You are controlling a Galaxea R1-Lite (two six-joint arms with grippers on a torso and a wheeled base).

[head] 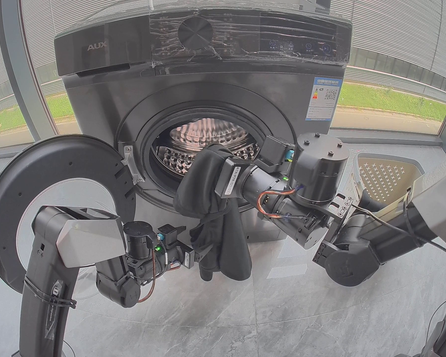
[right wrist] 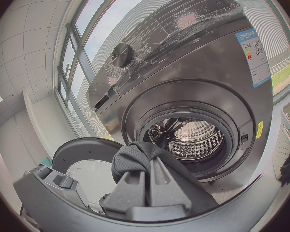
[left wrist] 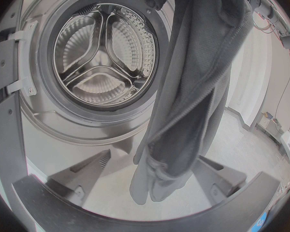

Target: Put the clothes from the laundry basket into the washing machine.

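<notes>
Though level with the mouth of the washing machine (head: 99, 105), hangs outside it: shows the dark garment (head: 218, 224) clamped in the clenched right pincer (right wrist: 148, 178), bunched at the door opening and trailing down past the rim toward the floor (head: 282, 313). Places the left pincer (left wrist: 154, 158) low at the garment's lower end, fingers (left wrist: 90, 166) spread wide and released; cannot tell whether touching the cloth. Reveals a drum (left wrist: 100, 58) bare of clothes, so reads, as a judgement, as early in the task: nothing loaded, this piece not yet inside, any remainder in the laundry basket (head: 386, 177) to follow, its contents hidden. Presents the garment as soft, limp knit with fine mesh weave and a raised seam; the drum as bright steel, embossed and perforated, with a three-lobed back plate; the door (head: 34, 184) as a round dark ring, swung open to the robot's left; the basket as pale perforated plastic.
</notes>
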